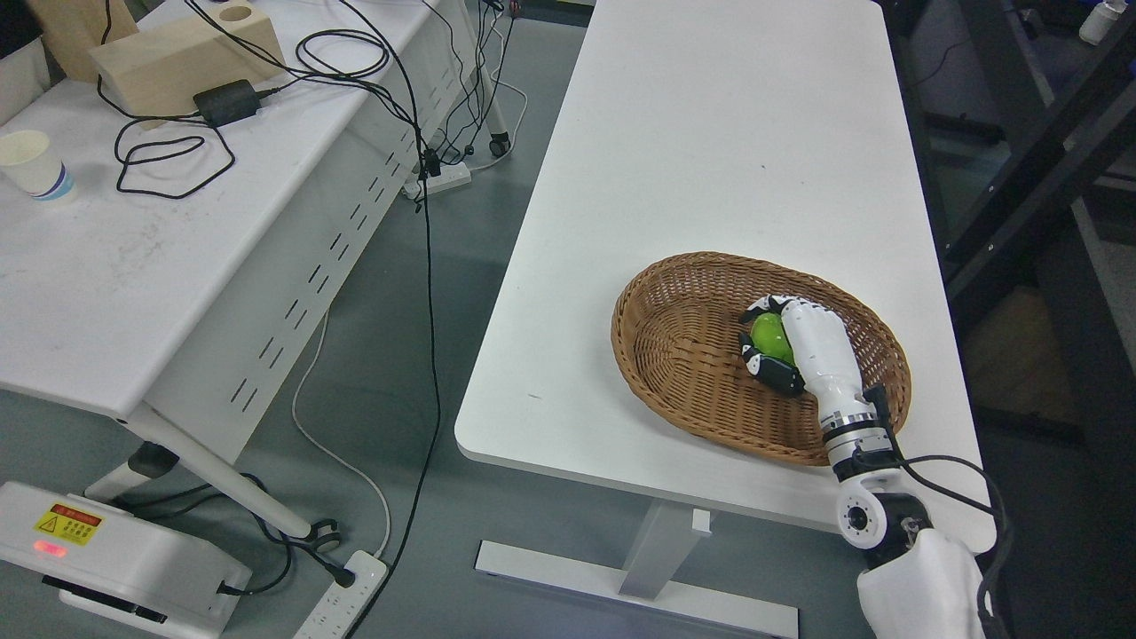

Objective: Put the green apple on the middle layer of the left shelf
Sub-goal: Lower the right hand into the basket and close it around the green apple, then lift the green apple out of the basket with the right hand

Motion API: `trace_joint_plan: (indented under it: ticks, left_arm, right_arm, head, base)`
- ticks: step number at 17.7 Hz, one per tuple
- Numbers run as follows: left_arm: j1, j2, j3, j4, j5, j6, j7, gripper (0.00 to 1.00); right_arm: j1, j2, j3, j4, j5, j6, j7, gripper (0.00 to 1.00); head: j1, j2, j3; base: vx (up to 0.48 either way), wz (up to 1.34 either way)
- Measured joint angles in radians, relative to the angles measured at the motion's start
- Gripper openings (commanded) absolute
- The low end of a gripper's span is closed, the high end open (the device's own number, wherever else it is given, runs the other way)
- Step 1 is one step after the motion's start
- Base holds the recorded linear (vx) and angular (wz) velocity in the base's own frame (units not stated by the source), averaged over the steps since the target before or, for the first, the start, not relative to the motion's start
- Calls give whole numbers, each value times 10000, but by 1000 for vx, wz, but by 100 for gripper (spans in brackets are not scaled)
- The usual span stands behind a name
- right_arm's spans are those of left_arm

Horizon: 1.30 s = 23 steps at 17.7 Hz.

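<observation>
Resting inside the wicker basket (683,355), toward its right half, the green apple (770,336) showed only as a bright green patch between the fingers that wrapped it. The right hand (803,348) was closed around the fruit: its white back faced up and lay over the apple's right side, while the dark-tipped fingers (760,308) curled around the top and the thumb came around below, so that the apple was gripped from several sides. Whether the apple touched the basket floor or was lifted clear of it could not be told. The right arm (865,479) came in from the lower right corner, crossing the basket's near rim, with black cables looping beside its wrist.

The basket was oval, brown and shallow, and sat on the white table (710,133) near that table's front right corner. The rest of the tabletop stretched away toward the top of the view.

Across a grey floor aisle to the left stood a second white table (106,293). On it lay a paper cup (34,165) at the far left edge, a pale wooden block (177,58) farther back, and a black power adapter (227,101) just beside the block with black cables (169,155) looping across the surface and hanging down to the floor. A white power strip (342,595) lay on the floor below.
</observation>
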Motion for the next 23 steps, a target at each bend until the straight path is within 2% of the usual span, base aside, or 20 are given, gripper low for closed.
trace_joint_plan:
  ticks: [4, 8, 14, 18, 23]
  left_arm:
    - [0, 0, 0, 0, 0, 0, 0, 100]
    - [0, 0, 0, 0, 0, 0, 1, 100]
    - [0, 0, 0, 0, 0, 0, 1, 100]
    - [0, 0, 0, 0, 0, 0, 1, 100]
    - [0, 0, 0, 0, 0, 0, 0, 100]
  right_arm:
    - [0, -13, -458, -226, -1605, 0, 673, 2]
    - [102, -11, -1139, -401, -4225, 69, 1888, 2]
    - [580, 0, -2022, -826, -6825, -120, 2215, 3]
    - [930, 2, -2550, -1172, -7937, -937, 2257, 3]
    - [1345, 23, -3033, -1629, -8476, -1649, 2262, 4]
  head:
    - [0, 0, 0]
    - [0, 0, 0]
    - [0, 0, 0]
    - [0, 0, 0]
    - [0, 0, 0]
  base:
    - [0, 0]
    - [0, 0]
    - [-5, 1]
    - [-35, -2]
    - [-87, -43]
